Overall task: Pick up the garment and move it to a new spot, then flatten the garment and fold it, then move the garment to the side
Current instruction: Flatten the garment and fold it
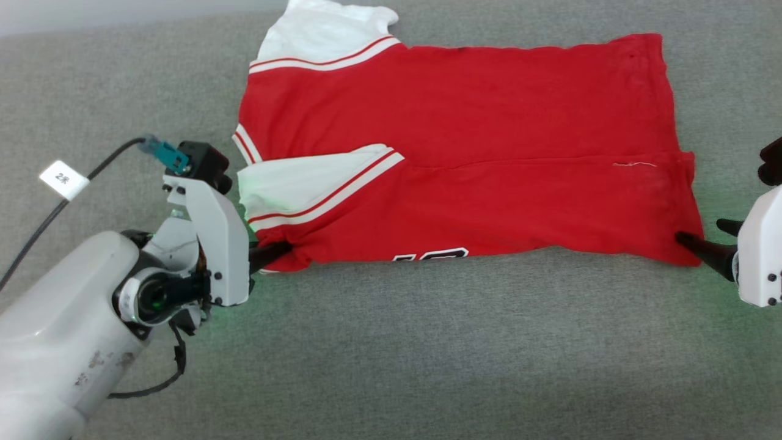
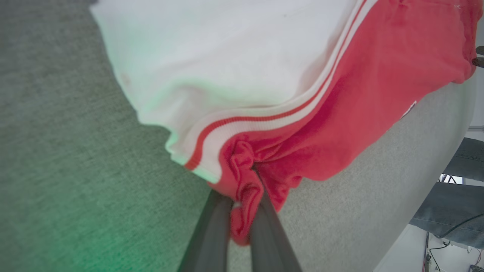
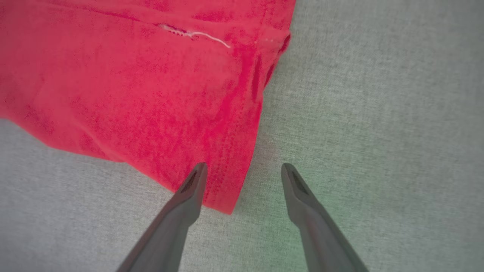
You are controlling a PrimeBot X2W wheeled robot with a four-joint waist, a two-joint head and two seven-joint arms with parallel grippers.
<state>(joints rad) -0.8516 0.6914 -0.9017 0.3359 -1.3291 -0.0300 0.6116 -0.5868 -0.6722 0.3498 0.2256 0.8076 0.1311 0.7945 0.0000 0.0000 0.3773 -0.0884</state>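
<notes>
A black cable (image 1: 36, 226) with a white tag (image 1: 64, 179) and a teal plug (image 1: 165, 153) runs to the left arm over the grey cloth-covered bench (image 1: 391, 366). The left tool (image 1: 282, 248) is clamped tight on a bunched wad of red cloth at the near left corner of the red jersey (image 1: 464, 122), just under a white sleeve (image 1: 305, 180) folded onto the body. The jersey lies flat mid-bench, long axis left to right, shoulders and sleeves leftward, hem rightward; black numbers (image 1: 431, 253) peek out at its near edge. The right tool (image 1: 699, 232) gapes wide and grips nothing: 1 finger over the hem's near right corner, the other over bare bench
</notes>
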